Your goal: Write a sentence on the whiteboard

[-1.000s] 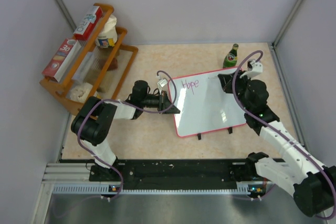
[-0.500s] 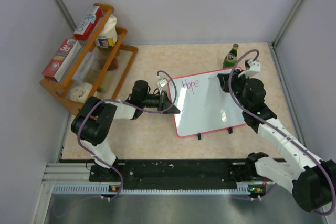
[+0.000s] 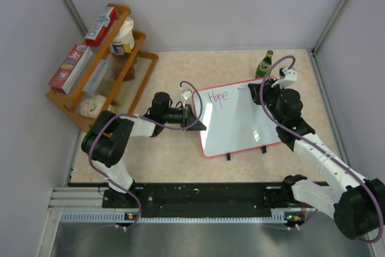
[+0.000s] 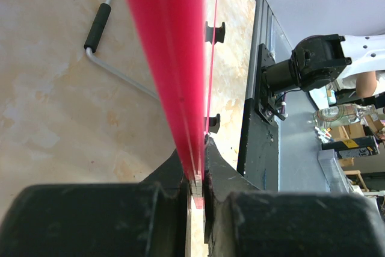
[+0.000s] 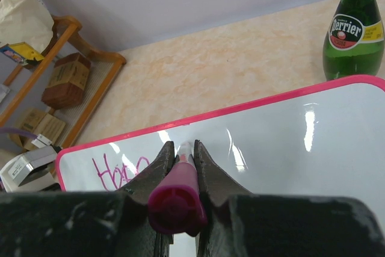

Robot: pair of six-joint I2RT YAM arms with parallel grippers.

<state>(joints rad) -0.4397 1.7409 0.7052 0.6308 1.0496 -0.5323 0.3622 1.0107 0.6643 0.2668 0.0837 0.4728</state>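
The whiteboard, white with a red-pink rim, lies tilted on the table with two black clip feet at its near edge. Only the pink word "Hope" is written, near its top left; it also shows in the right wrist view. My left gripper is shut on the board's left rim. My right gripper is shut on a pink-purple marker, tip at the board's upper part, right of "Hope".
A green Perrier bottle stands just behind the board's top right corner, close to my right gripper. A wooden rack with boxes and bags stands at the back left. A metal handle with a black grip lies on the table under the board.
My right arm has shifted slightly, the wrist moving left toward "Hope". The board and my left arm have not moved; no new letters show.
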